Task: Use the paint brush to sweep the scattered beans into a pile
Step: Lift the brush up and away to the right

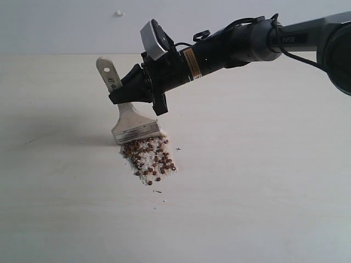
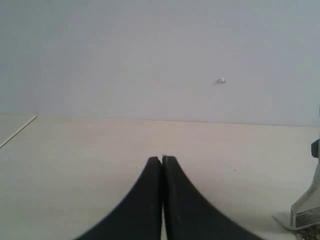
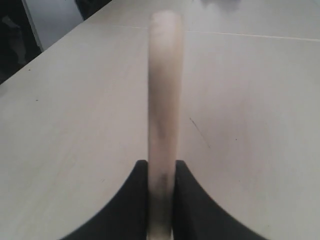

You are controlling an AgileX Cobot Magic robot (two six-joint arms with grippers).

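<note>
Slant explains the hold: the black-fingered right gripper [image 1: 125,94] is clamped on the wide flat paint brush [image 1: 130,121], which has a pale wooden handle, a silver metal band and white bristles. It grips mid-handle, so the holed end sticks up past the jaws and the head tilts down onto the pale wooden table [image 1: 263,197]. That angle probably lets the bristle edge drag flat along the surface. Touching the bristles on the side nearer the exterior camera lie the small round reddish-brown beans [image 1: 159,159], mixed with white rice-like grains. They are gathered into one loose pile [image 1: 147,164] about as wide as the brush head, with a few stray bits just beyond its near edge. I judge the sweep nearly done, with only tidying left. The left gripper [image 2: 162,160], its black fingers pressed together on nothing, sits apart from the brush, likely parked there to leave the stroke unobstructed.
</note>
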